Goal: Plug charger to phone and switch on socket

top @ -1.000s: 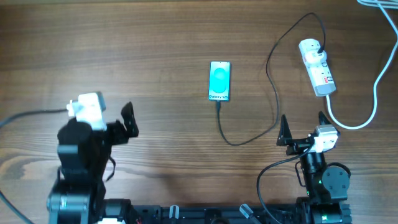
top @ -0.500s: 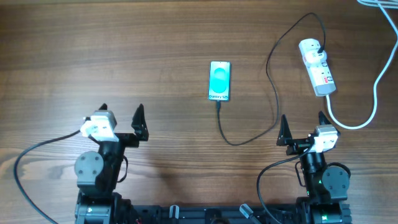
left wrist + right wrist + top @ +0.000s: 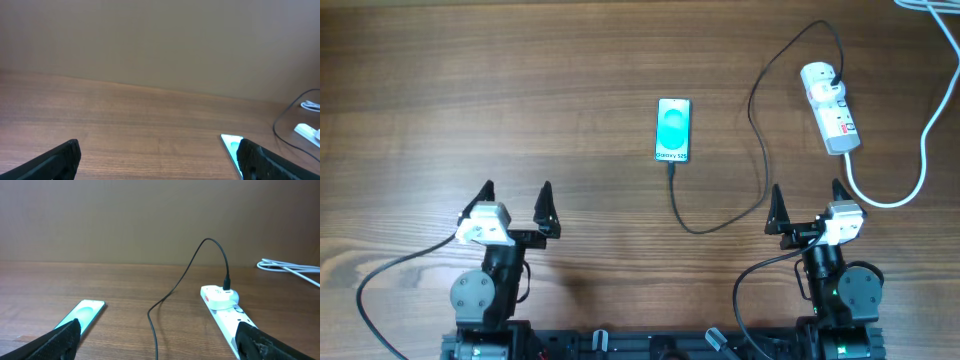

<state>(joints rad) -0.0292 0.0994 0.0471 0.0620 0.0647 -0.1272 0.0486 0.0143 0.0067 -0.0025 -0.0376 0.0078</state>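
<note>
The phone (image 3: 673, 129) lies face up mid-table, cyan screen lit; it also shows in the left wrist view (image 3: 231, 143) and the right wrist view (image 3: 84, 313). The charger's thin black cable (image 3: 758, 130) runs from the phone's near end in a loop to its white plug (image 3: 819, 74), seated in the far end of the socket (image 3: 835, 122). Plug (image 3: 220, 296) and socket (image 3: 232, 326) show in the right wrist view. My left gripper (image 3: 516, 205) is open and empty at the front left. My right gripper (image 3: 807, 210) is open and empty, in front of the socket.
The socket's thick white cord (image 3: 910, 170) curves off to the right edge and back up to the far right corner. Both arm bases stand at the front edge, each with a black cable trailing on the wooden table (image 3: 520, 90).
My left arm has drawn back to the front edge and turned its gripper to face forward across the table. The right arm, phone, cable and socket have not moved.
</note>
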